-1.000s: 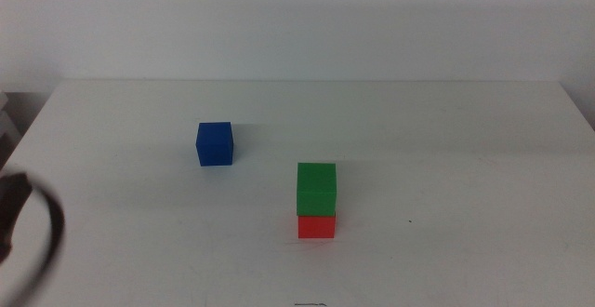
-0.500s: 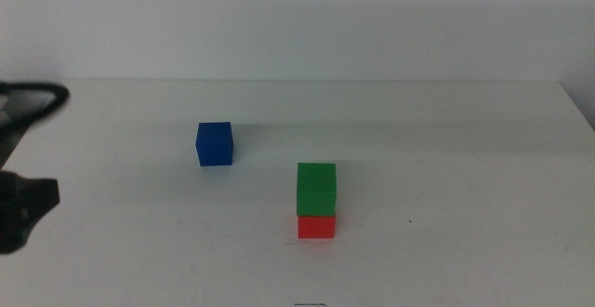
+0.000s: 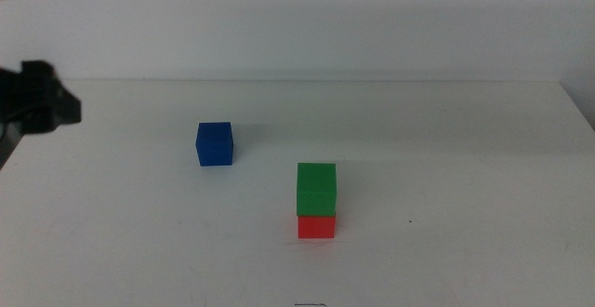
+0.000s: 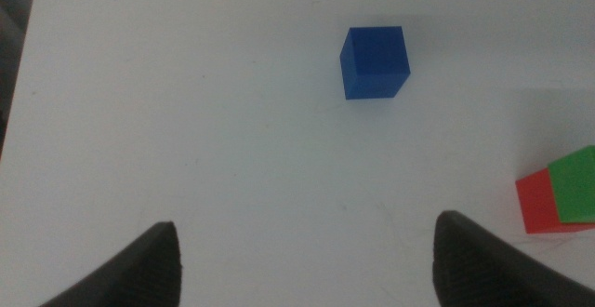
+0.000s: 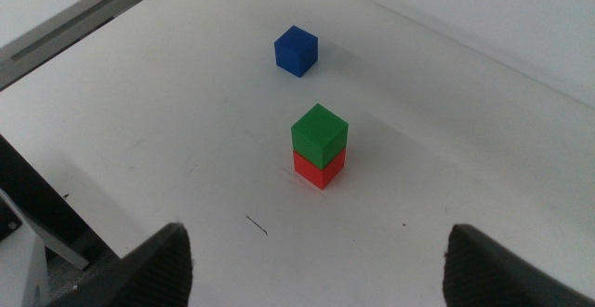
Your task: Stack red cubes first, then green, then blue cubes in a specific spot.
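Green cube point(image 3: 316, 189) sits squarely on red cube point(image 3: 316, 226) near table centre, blue cube point(image 3: 215, 144) apart, while left gripper point(image 4: 307, 256) and right gripper point(image 5: 316, 256) hover, jaws spread, empty.

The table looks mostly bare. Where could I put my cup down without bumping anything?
Nearly anywhere on the table. Its whole right half beyond the green cube stacked on the red cube is free, and so is the front left. The only tighter strip lies between that stack and the blue cube.

Green cube point(image 3: 316, 188) atop red cube point(image 3: 316, 226), blue cube point(image 3: 215, 144) apart
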Motion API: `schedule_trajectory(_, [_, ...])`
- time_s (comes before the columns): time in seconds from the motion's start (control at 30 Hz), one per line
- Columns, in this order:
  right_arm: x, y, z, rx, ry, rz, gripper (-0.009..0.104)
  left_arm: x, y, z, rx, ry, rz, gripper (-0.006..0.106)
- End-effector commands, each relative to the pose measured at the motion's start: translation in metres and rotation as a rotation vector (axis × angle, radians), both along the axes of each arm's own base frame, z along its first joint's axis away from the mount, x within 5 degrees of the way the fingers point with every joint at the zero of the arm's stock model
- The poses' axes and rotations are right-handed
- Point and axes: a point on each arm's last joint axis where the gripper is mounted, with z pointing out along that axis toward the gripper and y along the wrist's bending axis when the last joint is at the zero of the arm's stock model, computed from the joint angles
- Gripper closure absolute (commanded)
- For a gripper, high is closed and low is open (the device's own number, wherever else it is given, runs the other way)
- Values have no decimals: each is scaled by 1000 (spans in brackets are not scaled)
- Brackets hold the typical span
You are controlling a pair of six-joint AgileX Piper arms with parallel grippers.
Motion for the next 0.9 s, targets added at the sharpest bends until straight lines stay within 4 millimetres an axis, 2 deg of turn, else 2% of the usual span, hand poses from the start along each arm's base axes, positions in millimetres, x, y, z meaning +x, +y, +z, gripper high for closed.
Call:
schedule_trajectory(0.0, [1,-1,8,27,-54,-11,1,13,-2,16,-13,-88,-12,10])
schedule_trajectory(0.37, [1,-1,8,27,-54,-11,1,83,-10,9,-10,183,-54,10])
schedule_trajectory(0.73, [1,-1,8,26,-55,-12,1,144,-55,-3,51,222,-90,10])
schedule_trajectory(0.87, [1,-1,8,26,-55,-12,1,158,-65,-6,66,249,-101,10])
